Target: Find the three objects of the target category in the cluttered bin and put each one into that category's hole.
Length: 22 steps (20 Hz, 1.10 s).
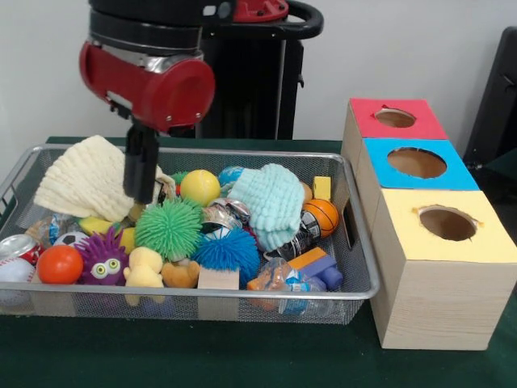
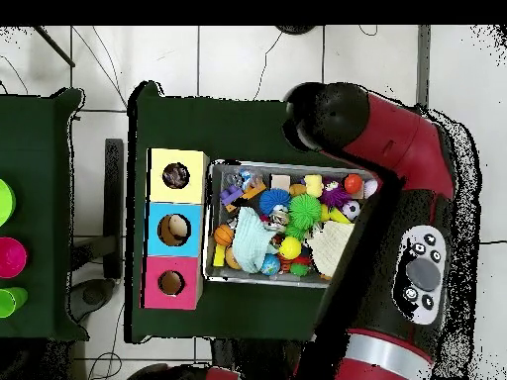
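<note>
Black, the hand [image 1: 140,174] hung high near the wire bin's front edge; grip state unreadable. Searching step, seemingly; next needed a target pick.

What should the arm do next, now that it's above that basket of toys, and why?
Probably move the gripper toward a target. It hangs high near the basket's front edge, well above the toys, and the views don't show it holding anything. It is already clear of the clutter, so it needn't rise first.
</note>
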Tool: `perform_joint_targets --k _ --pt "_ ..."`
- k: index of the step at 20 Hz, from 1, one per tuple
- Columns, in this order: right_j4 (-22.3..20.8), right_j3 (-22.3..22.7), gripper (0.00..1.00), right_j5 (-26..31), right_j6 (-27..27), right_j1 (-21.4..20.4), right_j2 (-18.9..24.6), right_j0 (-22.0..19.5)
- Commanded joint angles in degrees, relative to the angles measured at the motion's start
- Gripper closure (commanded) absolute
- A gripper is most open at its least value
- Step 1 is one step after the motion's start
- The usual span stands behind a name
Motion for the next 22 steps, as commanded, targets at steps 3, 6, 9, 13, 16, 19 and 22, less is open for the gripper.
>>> perform_joint_targets --k 3,6,9,13,16,19,22 --pt "-7.04 -1.81 1.00 2.75 -19.41 3.56 12.66 -6.12" --pt "-8.69 -2.87 1.00 1.57 -19.59 4.65 14.26 -7.43" --pt "-9.99 -4.37 1.00 1.56 -20.86 6.32 16.42 -9.12" --pt "-11.76 -6.26 1.00 3.63 -21.99 7.67 18.20 -10.85" --pt "-13.21 -5.90 1.00 3.11 -22.10 7.76 19.07 -11.67" --pt "-14.74 -3.52 1.00 1.42 -21.46 6.92 19.94 -12.21" --pt "-16.10 -1.85 1.00 -0.54 -20.84 6.68 20.51 -12.57"
